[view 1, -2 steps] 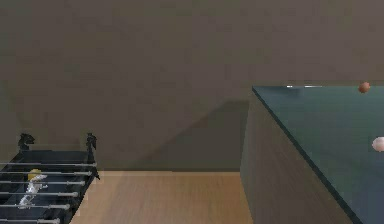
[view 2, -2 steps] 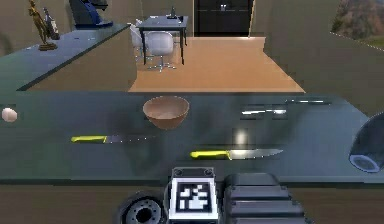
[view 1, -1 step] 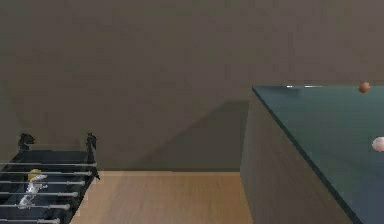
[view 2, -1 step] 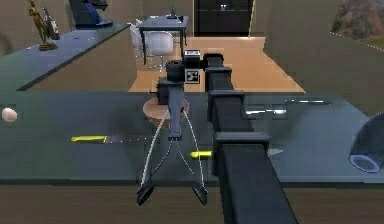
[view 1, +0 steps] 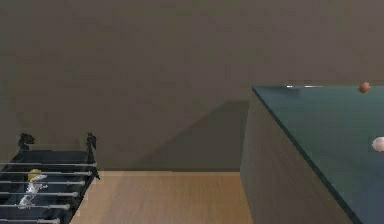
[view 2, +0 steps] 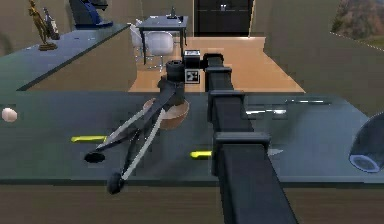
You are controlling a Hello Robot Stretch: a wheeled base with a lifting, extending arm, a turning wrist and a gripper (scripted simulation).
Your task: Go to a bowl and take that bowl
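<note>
**Bowl [view 2: 178,114] behind gripper [view 2: 108,168] on glossy desk [view 2: 300,130]**

Mid-frame in the arm side view, the round brown bowl sat on the smooth dark desk. The thin-fingered gripper held nothing. The forward view's lower left showed a rod-lined game table [view 1: 45,182].

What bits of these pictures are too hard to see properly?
- Arm side view: the bowl is partly hidden behind the jaws.
- Arm side view: a bluish thing is cut off by the right edge.
- Forward view: a pale blob at the right edge is too small to name.
</note>
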